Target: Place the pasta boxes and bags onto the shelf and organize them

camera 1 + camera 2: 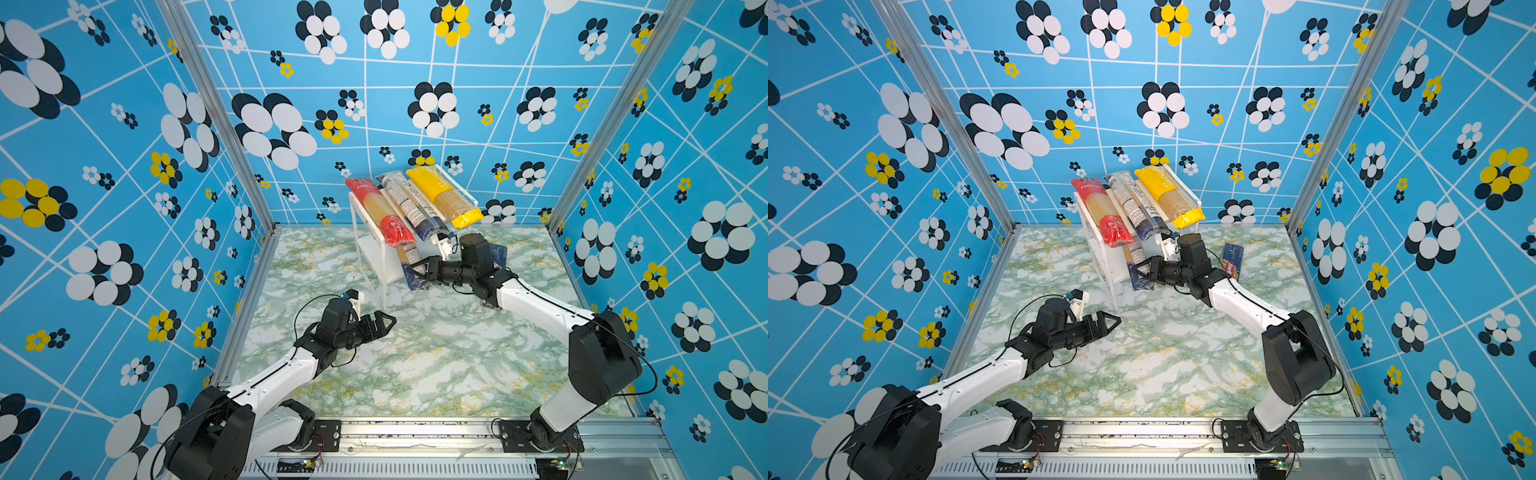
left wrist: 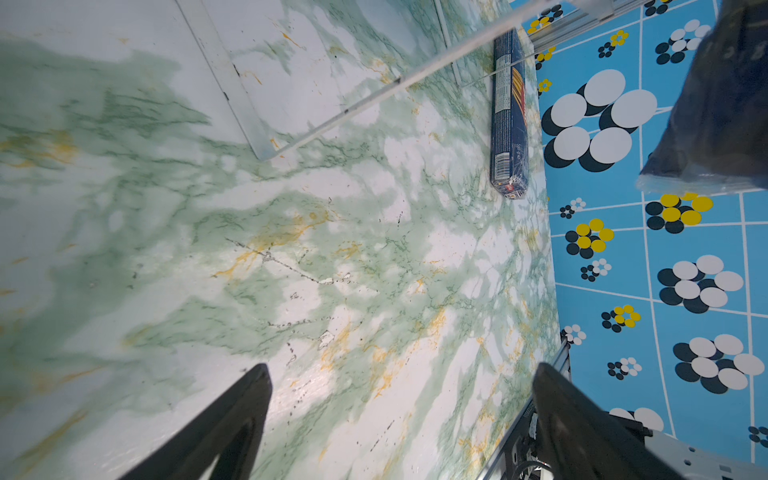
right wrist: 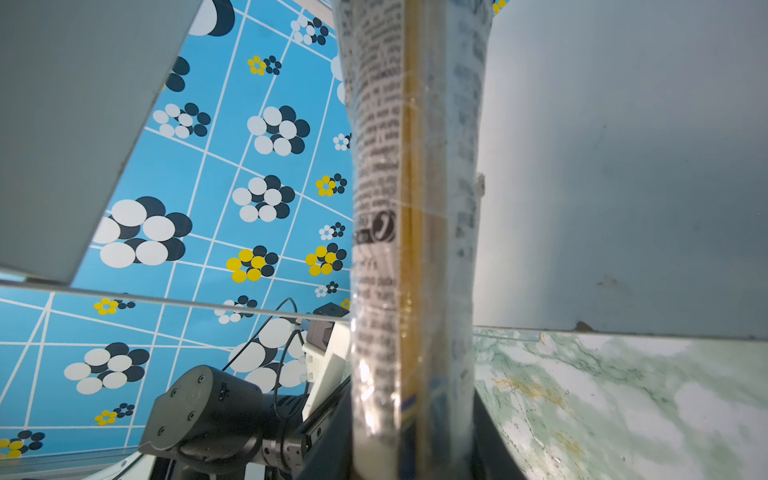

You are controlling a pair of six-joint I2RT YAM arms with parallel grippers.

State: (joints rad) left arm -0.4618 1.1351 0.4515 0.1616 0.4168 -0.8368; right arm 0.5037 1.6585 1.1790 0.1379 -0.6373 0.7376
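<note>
The shelf is being shown at the back middle of the table. 3 packs are being carried side by side on its top board: the red-ended pack, the see-through pack and the yellow pack. All 3 near ends are being shown overhanging the front edge.

The second see-through pack is being clamped near its navy end by the right gripper, with the jaws drawn narrow on it. Its far part is being shown between the 2 boards, and its navy end is projecting past the front edge of the lower board. Contact with the lower board cannot be determined.

The navy box is being shown lying flat on the table to the right of the shelf, behind the right arm and close to the table's edge at the right wall.

The left gripper is being held wide and empty above the table, just in front of the shelf's near left leg. A broad bare area of table is being left between the 2 arms.
</note>
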